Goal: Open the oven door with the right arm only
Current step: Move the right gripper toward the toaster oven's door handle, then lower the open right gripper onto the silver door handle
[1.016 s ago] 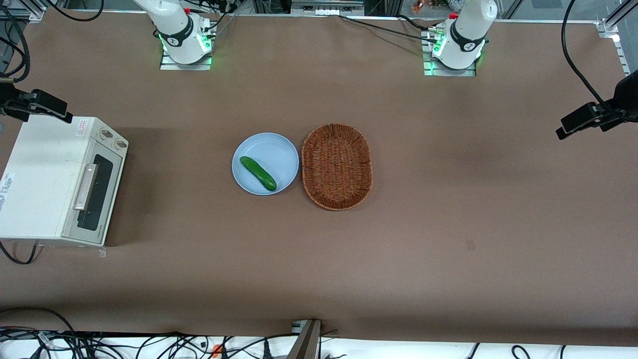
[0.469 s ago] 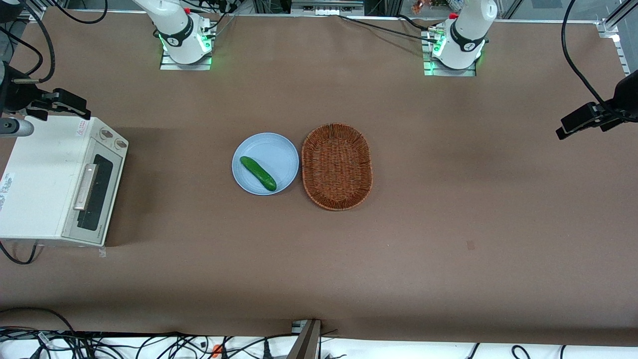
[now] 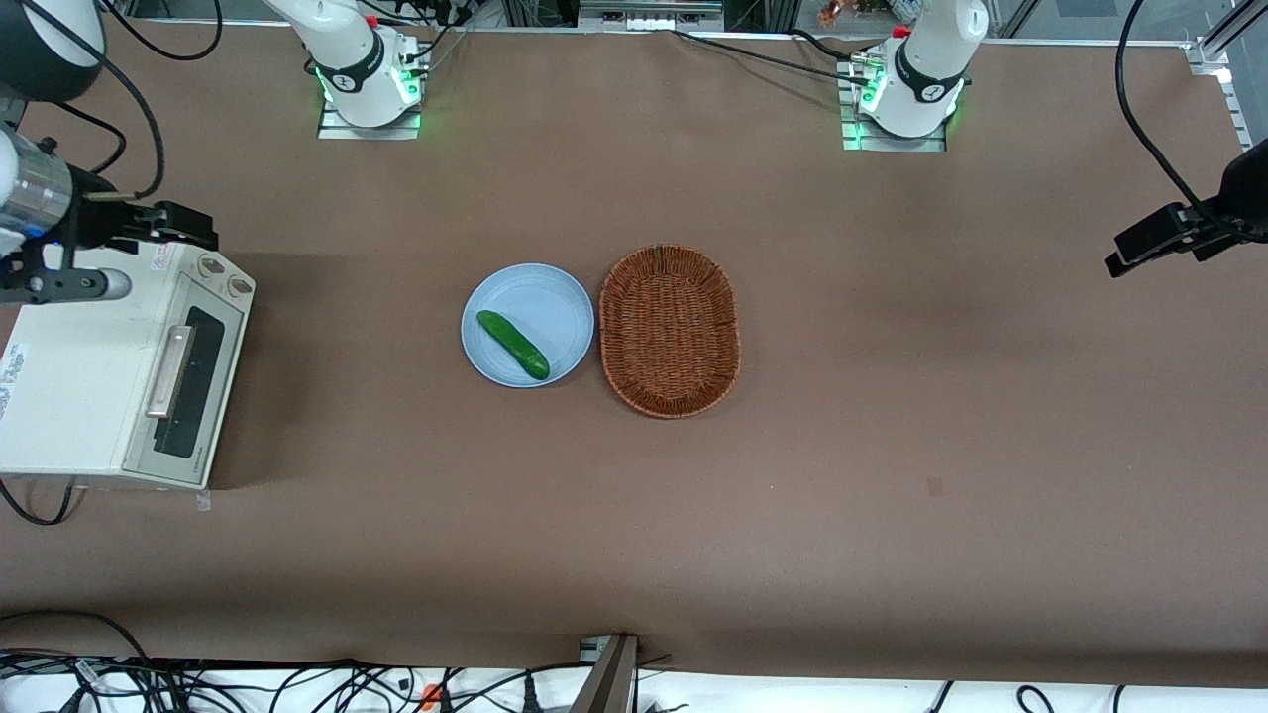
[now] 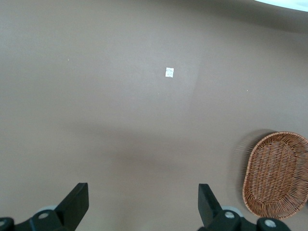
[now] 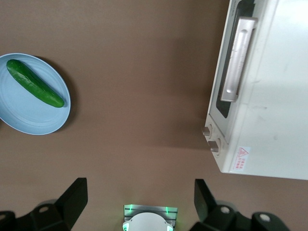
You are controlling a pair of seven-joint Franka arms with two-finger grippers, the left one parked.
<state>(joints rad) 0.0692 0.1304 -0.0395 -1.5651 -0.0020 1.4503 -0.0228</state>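
The cream-white oven (image 3: 79,366) stands at the working arm's end of the table. Its oven door (image 3: 188,381) is shut, and the silver handle (image 3: 170,371) lies along the door's top edge. The right wrist view shows the oven (image 5: 274,96), the shut door (image 5: 219,96), the handle (image 5: 238,60) and the two knobs (image 5: 211,139). The right arm's wrist (image 3: 59,198) hangs high over the knob end of the oven. My gripper (image 5: 139,197) is open and empty, well above the table and beside the oven, touching nothing.
A blue plate (image 3: 540,292) with a green cucumber (image 3: 512,344) sits mid-table, next to a wicker basket (image 3: 670,330). The plate (image 5: 29,113) and cucumber (image 5: 34,89) also show in the right wrist view. The arm's base (image 5: 149,221) shows between the fingers.
The right arm's wrist has come in from the table's end, over the knob end of the oven toward the table's middle. The oven and its door have not moved.
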